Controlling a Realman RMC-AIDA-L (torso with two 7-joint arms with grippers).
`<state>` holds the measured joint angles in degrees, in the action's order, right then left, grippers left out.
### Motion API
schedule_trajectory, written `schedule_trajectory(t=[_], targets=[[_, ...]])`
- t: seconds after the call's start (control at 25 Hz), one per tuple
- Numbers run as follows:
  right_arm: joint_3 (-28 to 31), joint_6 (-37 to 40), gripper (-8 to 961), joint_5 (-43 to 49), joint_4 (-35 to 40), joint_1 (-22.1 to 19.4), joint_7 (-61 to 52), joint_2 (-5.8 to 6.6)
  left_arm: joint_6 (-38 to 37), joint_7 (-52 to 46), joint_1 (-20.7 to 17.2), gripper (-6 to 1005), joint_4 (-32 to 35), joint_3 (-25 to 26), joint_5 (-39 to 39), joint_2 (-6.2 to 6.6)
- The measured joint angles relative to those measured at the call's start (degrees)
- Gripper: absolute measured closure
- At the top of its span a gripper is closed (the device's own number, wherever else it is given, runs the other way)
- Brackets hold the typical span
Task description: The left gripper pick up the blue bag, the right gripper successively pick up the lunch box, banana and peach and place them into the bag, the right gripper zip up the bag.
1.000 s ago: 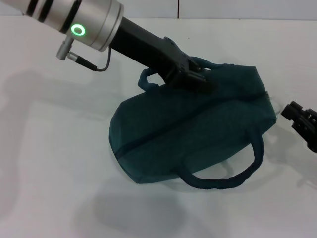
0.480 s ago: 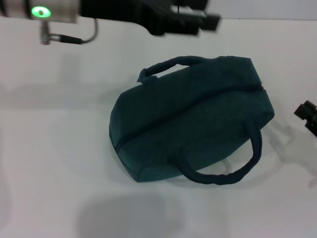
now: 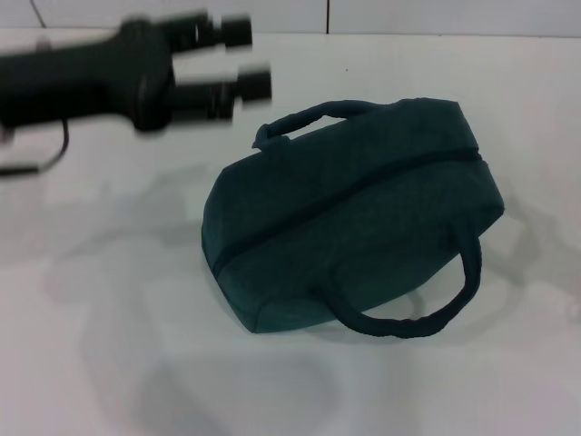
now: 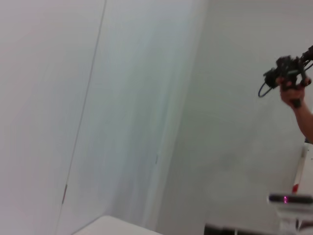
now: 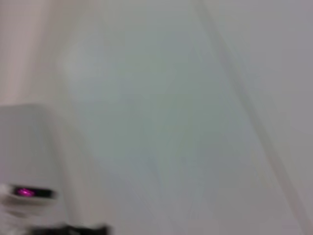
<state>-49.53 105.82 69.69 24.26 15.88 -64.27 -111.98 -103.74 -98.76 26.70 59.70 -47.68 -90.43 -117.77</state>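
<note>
The blue bag (image 3: 354, 218) lies on its side on the white table (image 3: 109, 345) in the head view, its zipper line closed along its length. One loop handle (image 3: 427, 313) curls toward me and the other (image 3: 309, 118) lies at the far side. My left gripper (image 3: 247, 57) hovers up and to the left of the bag, blurred with motion, open, holding nothing and clear of the fabric. My right gripper is out of view. The lunch box, banana and peach do not show in any view.
Both wrist views show mostly pale walls. In the left wrist view a person's hand (image 4: 293, 90) holds a black device far off, and a table corner (image 4: 112, 226) sits at the picture's lower edge.
My left gripper has let go of the bag's far handle and swung away to the left. The right gripper has slid out of the head view on the right. The bag stays put.
</note>
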Motion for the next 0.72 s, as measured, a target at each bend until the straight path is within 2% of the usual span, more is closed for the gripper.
schedule_trajectory(t=[0.16,0.28,0.36,0.44,0.6,0.72], targets=[[-0.4,3.4,309,3.2,8.3,2.9,-8.0,1.51,-1.8,9.1,-6.1,262,-0.8,-1.1,1.5,-1.69],[-0.4,3.7,245,8.0,12.8,5.8,-13.5,2.28,-2.8,12.6,-8.5,186,-2.7,-3.3,3.9,-1.58],[-0.4,4.2,245,13.0,15.4,8.7,-17.2,2.62,-4.0,14.4,-8.9,136,-4.5,-3.8,4.4,-1.53],[-0.4,4.9,244,17.4,17.0,11.4,-19.6,2.68,-5.0,16.2,-8.8,127,-6.2,-3.9,4.3,-1.52],[-0.4,6.6,244,24.7,17.9,17.1,-21.9,2.19,-5.6,19.5,-8.3,114,-9.0,-4.7,3.9,-1.47],[-0.6,7.3,244,26.9,18.0,19.2,-22.2,1.80,-5.6,20.5,-7.6,114,-10.0,-4.9,3.0,-1.38]])
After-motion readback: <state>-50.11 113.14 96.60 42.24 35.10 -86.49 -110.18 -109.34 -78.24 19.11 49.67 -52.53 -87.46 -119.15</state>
